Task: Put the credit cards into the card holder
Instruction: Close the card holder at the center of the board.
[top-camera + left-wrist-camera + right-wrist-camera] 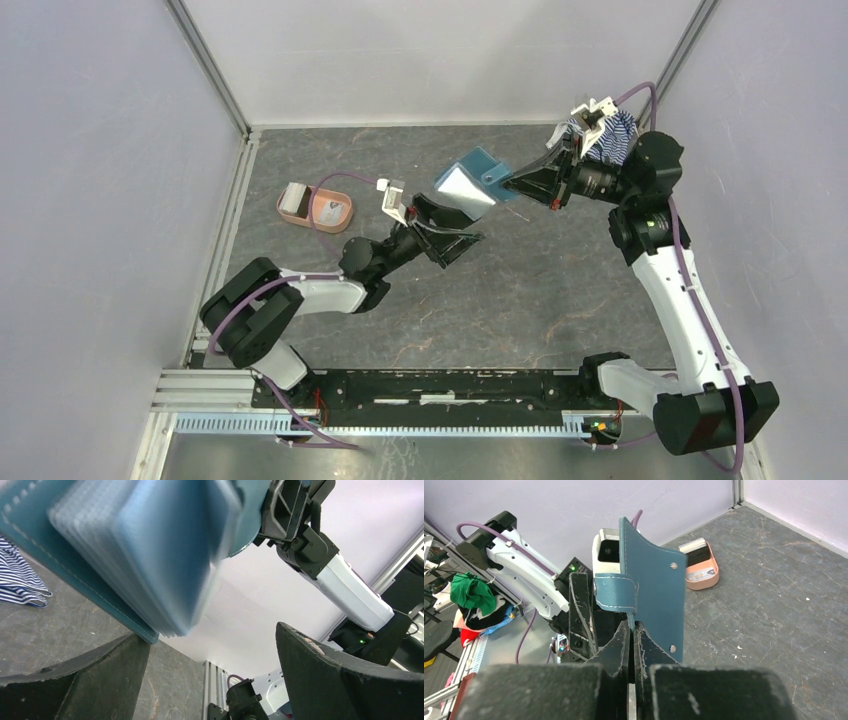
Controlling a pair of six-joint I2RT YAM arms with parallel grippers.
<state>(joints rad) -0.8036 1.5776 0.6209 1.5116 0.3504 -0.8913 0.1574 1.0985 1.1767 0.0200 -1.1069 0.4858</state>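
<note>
Aloft, the right tool is clamped on the card holder; the left tool gapes apart just beside it.

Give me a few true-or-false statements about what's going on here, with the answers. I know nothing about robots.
1. The right tool holds the teal card holder up off the table. True.
2. The left tool is clamped on a card. False: its fingers are spread wide and grip nothing.
3. The credit cards sit in the pink tray. True.
4. The striped cloth lies in that tray. False: it is at the far right, by the right arm.
5. The card holder is snapped shut. False: it hangs open, showing its lighter blue inside.
</note>
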